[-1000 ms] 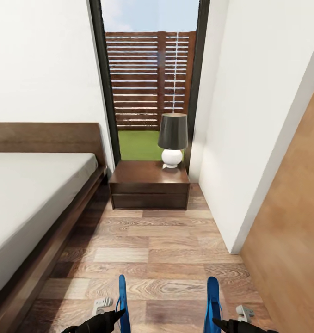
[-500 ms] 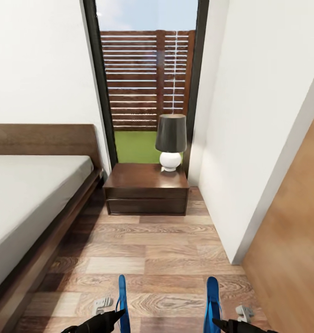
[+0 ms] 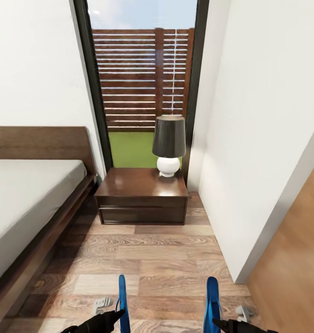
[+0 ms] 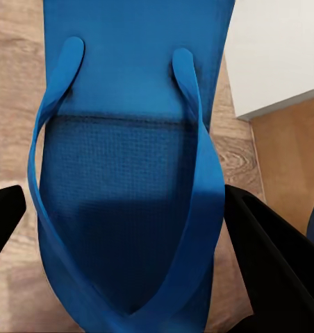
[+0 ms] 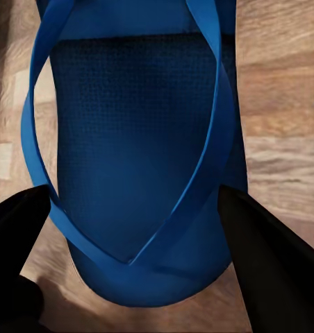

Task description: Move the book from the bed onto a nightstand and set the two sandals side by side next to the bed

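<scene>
I hold one bright blue sandal in each hand. In the head view the left sandal (image 3: 122,300) and the right sandal (image 3: 212,300) stand on edge at the bottom. My left gripper (image 3: 116,315) is shut on the left sandal (image 4: 129,159), with black fingers (image 4: 268,263) on both sides of it. My right gripper (image 3: 221,323) is shut on the other sandal (image 5: 136,132). The bed (image 3: 22,203) with its grey mattress lies at the left. The dark nightstand (image 3: 143,201) stands ahead, beside the headboard. The book is out of view.
A black-shaded lamp with a white base (image 3: 169,143) stands on the nightstand's right rear corner. Behind it is a tall dark-framed window (image 3: 143,78). A white wall (image 3: 249,138) and a brown wood panel (image 3: 295,259) close the right side. A strip of plank floor (image 3: 157,259) runs ahead.
The whole view has shifted: the camera has come closer to the nightstand and the bed has slid left. Both sandals stay held in the same place.
</scene>
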`<state>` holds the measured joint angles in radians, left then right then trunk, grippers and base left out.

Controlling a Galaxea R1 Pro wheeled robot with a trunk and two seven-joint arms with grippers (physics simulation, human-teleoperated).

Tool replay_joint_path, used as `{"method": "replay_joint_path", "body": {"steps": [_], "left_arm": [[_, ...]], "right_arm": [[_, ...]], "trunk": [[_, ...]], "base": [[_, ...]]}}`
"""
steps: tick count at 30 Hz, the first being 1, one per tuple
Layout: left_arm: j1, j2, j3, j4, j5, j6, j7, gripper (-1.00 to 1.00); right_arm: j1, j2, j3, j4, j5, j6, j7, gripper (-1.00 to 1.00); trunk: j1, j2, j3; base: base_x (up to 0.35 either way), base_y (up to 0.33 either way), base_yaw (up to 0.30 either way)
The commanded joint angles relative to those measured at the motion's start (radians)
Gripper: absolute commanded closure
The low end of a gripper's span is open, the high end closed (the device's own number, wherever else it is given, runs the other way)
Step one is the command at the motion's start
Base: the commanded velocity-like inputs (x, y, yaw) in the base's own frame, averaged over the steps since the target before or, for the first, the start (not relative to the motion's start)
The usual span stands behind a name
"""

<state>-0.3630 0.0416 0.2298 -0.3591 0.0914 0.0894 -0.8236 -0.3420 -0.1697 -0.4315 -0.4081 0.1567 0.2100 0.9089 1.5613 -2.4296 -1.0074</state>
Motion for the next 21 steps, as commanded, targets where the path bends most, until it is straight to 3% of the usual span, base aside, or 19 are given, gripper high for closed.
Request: {"method": "replay_joint_path", "body": {"steps": [1, 21], "left_arm": [[-0.001, 0.000, 0.003, 0.000, 0.006, 0.009, -0.005, 1.00], [-0.001, 0.000, 0.003, 0.000, 0.006, 0.009, -0.005, 1.00]], "right_arm": [[-0.001, 0.001, -0.009, -0.002, 0.007, 0.008, 0.007, 1.00], [-0.001, 0.001, -0.009, -0.002, 0.007, 0.008, 0.010, 1.00]], "trunk": [[0.000, 0.000, -0.001], [0.000, 0.000, -0.001]], "base": [[0.314, -0.002, 0.000], [0.314, -0.054, 0.000]]}}
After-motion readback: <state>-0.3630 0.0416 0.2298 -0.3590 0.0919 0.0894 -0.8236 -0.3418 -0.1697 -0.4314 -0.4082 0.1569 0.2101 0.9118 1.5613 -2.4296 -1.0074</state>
